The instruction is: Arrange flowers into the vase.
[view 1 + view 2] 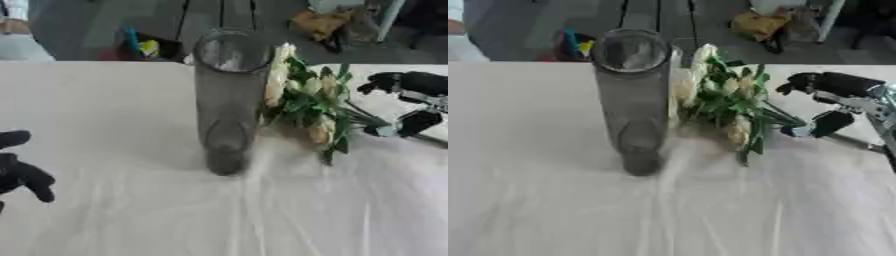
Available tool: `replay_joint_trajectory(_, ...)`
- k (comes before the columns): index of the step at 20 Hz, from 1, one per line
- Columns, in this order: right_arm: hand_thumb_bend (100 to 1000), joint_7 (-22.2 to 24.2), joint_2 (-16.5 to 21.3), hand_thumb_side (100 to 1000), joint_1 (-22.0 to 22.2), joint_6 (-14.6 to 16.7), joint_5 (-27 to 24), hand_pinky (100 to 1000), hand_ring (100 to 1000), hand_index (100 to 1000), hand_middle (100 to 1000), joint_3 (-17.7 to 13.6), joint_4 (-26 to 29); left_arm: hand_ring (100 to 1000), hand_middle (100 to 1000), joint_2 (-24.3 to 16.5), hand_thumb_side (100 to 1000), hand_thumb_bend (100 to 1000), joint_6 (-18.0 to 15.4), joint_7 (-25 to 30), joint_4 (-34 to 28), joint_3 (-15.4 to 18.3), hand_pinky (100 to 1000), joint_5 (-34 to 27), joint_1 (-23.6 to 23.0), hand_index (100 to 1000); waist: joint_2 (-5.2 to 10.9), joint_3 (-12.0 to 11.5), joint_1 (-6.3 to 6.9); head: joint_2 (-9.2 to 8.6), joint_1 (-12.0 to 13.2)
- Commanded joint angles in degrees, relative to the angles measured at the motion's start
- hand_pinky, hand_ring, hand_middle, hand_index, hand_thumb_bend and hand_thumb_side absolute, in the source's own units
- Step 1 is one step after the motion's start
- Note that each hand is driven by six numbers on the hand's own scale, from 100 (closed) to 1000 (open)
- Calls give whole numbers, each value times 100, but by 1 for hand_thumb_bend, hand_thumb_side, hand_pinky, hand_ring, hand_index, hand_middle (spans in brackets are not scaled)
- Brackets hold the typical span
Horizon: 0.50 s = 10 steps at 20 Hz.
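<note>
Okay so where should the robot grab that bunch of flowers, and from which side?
Probably by the green stems, coming from the right. The bouquet lies beside the tall glass vase with its pale blooms toward the vase and its stems trailing right, where the right hand is open near their ends. The vase blocks the left side, and the blooms look easy to crush.
</note>
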State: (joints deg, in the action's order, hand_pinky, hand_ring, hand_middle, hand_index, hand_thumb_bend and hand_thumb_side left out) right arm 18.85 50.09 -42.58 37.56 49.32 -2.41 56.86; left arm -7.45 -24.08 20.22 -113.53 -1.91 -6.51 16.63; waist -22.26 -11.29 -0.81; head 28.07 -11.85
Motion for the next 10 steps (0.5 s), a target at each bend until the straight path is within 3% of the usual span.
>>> replay_joint_trajectory(1, 396, -95, 293, 570, 25, 13, 10, 699, 1000, 928, 766, -35, 177, 583, 813, -11, 970, 100, 0, 32, -106, -66, 434, 18, 55, 784, 18, 8, 43, -79, -8)
replay_joint_trajectory(10, 360, -196, 384, 507, 144, -44, 55, 681, 1000, 899, 735, -46, 271, 584, 815, -10, 972, 100, 11, 46, -106, -74, 433, 50, 54, 784, -21, 24, 30, -89, -20)
